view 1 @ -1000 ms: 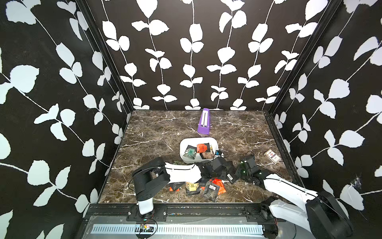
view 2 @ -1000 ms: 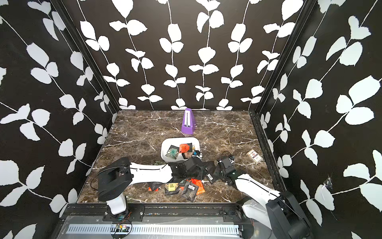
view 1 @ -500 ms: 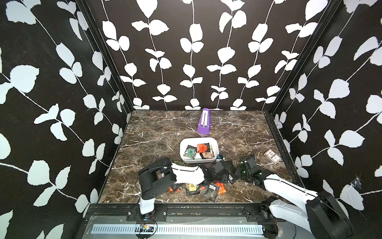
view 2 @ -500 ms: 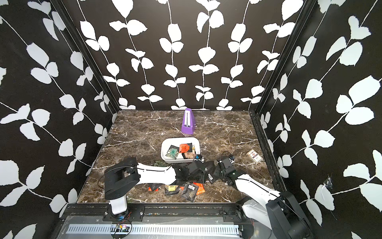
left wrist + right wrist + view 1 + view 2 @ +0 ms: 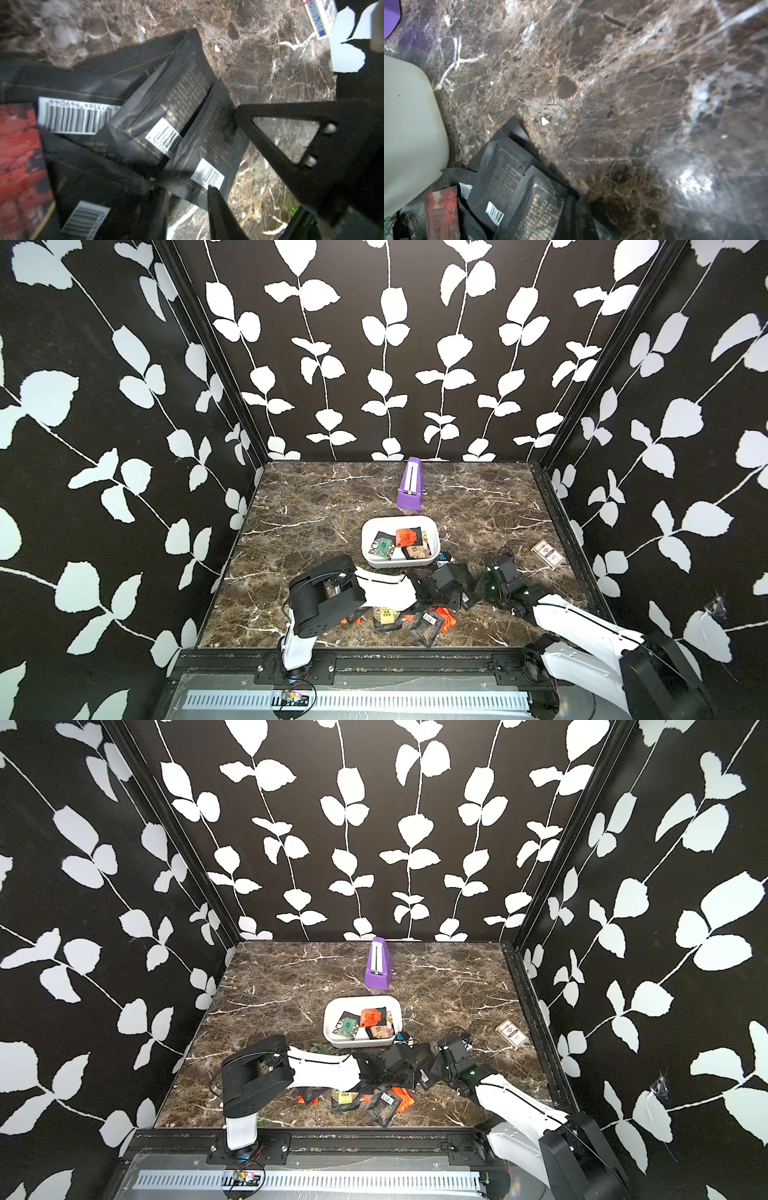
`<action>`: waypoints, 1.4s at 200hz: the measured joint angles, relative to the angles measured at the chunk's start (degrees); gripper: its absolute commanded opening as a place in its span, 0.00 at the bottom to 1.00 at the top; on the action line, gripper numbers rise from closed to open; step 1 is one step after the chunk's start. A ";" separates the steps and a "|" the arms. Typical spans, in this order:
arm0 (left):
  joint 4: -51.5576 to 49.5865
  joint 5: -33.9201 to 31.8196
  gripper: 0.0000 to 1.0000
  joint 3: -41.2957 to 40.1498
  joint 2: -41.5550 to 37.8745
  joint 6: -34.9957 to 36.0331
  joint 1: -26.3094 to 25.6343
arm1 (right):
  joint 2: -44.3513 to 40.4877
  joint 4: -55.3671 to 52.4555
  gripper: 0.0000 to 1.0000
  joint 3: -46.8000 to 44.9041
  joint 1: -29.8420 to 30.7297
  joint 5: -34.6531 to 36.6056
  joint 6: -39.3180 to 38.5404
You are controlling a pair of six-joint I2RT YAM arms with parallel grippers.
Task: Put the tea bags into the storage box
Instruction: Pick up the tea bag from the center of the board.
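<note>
We find the storage box [image 5: 366, 540] near the middle of the marble table [image 5: 307, 531], with a few tea bags [image 5: 406, 536] lying in it (orange, green and pale faces show; whatever lies beneath is covered). More lie in a loose overlapping pile [image 5: 424, 623] on the table in front of the box, and the left arm [image 5: 384, 593] hides part of it in both top views. The left gripper [image 5: 454, 594] hangs low over the black sachets [image 5: 166, 116]. In the left wrist view one dark fingertip [image 5: 215, 199] sits at a barcode label, but the picture is blurred and we cannot tell whether the jaws are wide, narrow or holding anything. The right gripper [image 5: 482, 587] is closed, just beside the same sachets, its tips lost against the black foil. The right wrist view gives mostly bare table, with the storage box [image 5: 411, 124] wall and sachets cut off by the frame's edge. A purple wedge [image 5: 409, 490] stands behind the box; a card pack [image 5: 548, 552] lies well apart to the right.
</note>
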 measured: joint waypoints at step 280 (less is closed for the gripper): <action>4.50 4.20 0.18 1.77 1.01 -3.39 0.00 | -2.23 3.37 0.00 -2.73 -0.02 -0.28 1.42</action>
